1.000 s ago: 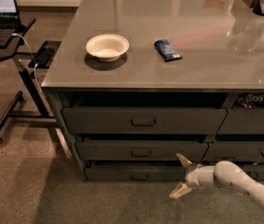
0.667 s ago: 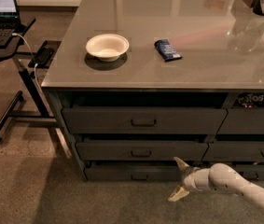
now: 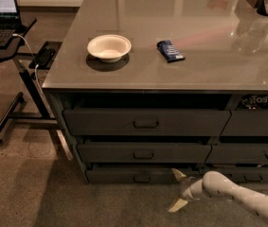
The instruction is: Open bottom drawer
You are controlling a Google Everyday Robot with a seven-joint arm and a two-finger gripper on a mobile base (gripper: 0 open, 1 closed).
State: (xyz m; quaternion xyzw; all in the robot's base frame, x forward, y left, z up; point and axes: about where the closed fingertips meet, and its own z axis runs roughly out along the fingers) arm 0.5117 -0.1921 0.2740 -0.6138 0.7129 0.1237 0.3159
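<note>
Tool down near floor, fingers spread wide, just right of pull handle, looks set to close on it; bottom drawer lowest in left stack under counter, front seemingly not pulled out yet

Cream-white pincer before dark-grey bottom drawer

Speckled brown floor, glossy grey countertop, black laptop stand at left
</note>
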